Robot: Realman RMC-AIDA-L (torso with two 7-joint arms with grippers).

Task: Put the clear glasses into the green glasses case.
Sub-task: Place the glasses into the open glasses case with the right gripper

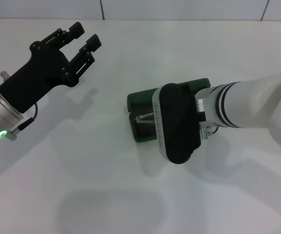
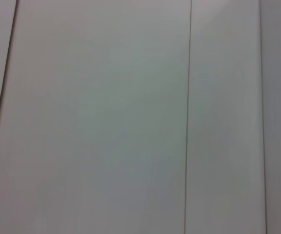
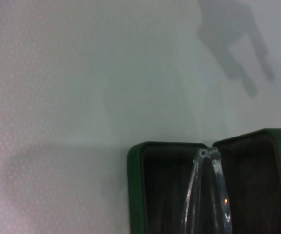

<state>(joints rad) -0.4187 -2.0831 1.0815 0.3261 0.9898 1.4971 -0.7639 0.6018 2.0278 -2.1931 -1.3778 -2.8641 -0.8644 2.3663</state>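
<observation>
Hovering over the open green glasses case [image 1: 143, 100] on the desk [image 1: 82, 185], the right end effector [image 1: 177, 122], its grip state impossible to tell, should lower the clear glasses [image 3: 209, 195] squarely into the lining, while the left end effector [image 1: 82, 46] waits spread apart, well aside.

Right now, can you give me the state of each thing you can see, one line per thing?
green glasses case: open, lid up, resting on the table.
clear glasses: inside the open case, folded arms showing against the dark lining.
left gripper: open, empty, raised above the table on the robot's left, away from the case.
right gripper: directly over the case.
table: white, carrying the case.
</observation>
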